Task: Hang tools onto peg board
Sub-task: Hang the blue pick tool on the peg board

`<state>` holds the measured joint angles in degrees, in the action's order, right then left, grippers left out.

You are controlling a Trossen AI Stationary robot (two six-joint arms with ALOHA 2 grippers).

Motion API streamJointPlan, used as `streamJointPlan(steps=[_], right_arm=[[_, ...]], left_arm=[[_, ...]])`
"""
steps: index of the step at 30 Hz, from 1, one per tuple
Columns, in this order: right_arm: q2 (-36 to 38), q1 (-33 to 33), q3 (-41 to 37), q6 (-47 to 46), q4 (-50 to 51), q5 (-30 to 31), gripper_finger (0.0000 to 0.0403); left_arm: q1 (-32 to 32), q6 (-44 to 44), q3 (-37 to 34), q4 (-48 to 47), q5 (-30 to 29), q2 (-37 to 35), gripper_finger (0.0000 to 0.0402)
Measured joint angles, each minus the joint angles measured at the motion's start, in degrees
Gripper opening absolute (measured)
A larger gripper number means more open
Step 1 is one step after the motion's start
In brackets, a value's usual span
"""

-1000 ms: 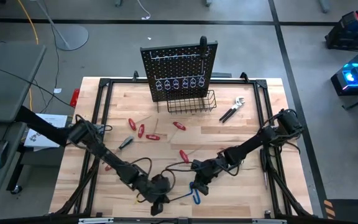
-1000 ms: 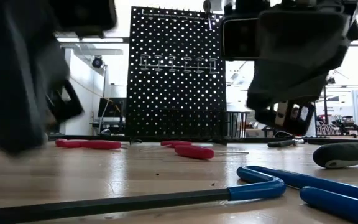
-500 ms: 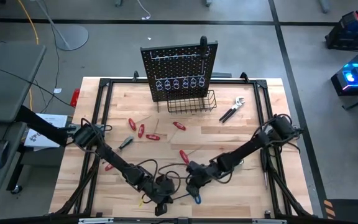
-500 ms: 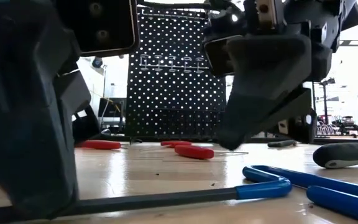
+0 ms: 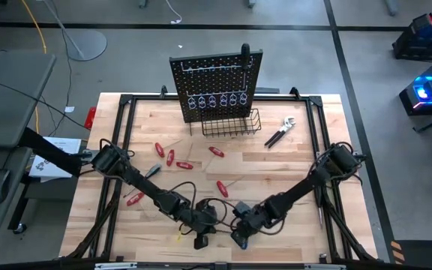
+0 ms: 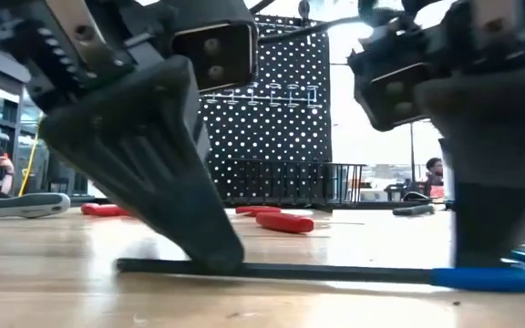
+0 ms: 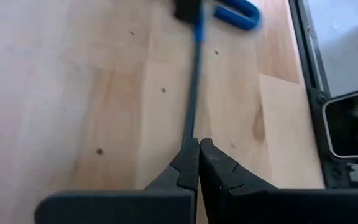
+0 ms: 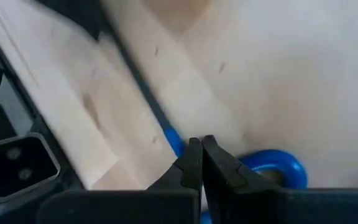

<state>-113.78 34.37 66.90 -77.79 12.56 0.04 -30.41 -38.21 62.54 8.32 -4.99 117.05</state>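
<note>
The blue T-handle key (image 6: 335, 271) lies on the table near its front edge, with a dark shaft and a blue handle (image 8: 278, 168). My left gripper (image 5: 201, 225) is shut and touches the shaft toward its free end. My right gripper (image 5: 238, 231) is shut at the blue handle end. The black peg board (image 5: 216, 79) stands upright at the far edge, with a wire basket (image 5: 231, 121) at its base and one dark-handled tool (image 5: 244, 56) hanging on it. Several red-handled screwdrivers (image 5: 172, 159) lie on the wood between. My left gripper touches the key's dark shaft (image 7: 190, 134) with its two shut fingers, a little in from the free end (image 6: 126, 266). The fingers (image 6: 203, 241) slant down from above. The shaft lies level on the table. My right gripper has its shut fingers on the blue part of the shaft (image 8: 174, 142), right beside the handle loop. The fingers (image 6: 481, 241) come down from above. The gripper hides the place of contact itself. The handle end rests on the table.
A silver wrench or pliers (image 5: 280, 131) lies at the far right. A dark-handled screwdriver (image 5: 319, 204) lies along the right frame rail, and another dark tool (image 5: 152, 171) at the left. A black frame (image 5: 126, 101) borders the tabletop. People show in the room behind.
Both grippers have come down onto the key. The left gripper has moved toward the table's right, and the right gripper toward the near edge. The key has shifted and turned a little on the table and now lies level between them.
</note>
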Motion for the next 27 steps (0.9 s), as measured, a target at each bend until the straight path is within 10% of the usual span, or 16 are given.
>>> streamJointPlan(steps=[27], right_arm=[[-0.1, 8.6, -0.1, -13.9, -7.5, 2.5, 0.0]], left_arm=[[-1.6, -3.7, -0.1, 5.3, -3.5, 0.2, 0.0]])
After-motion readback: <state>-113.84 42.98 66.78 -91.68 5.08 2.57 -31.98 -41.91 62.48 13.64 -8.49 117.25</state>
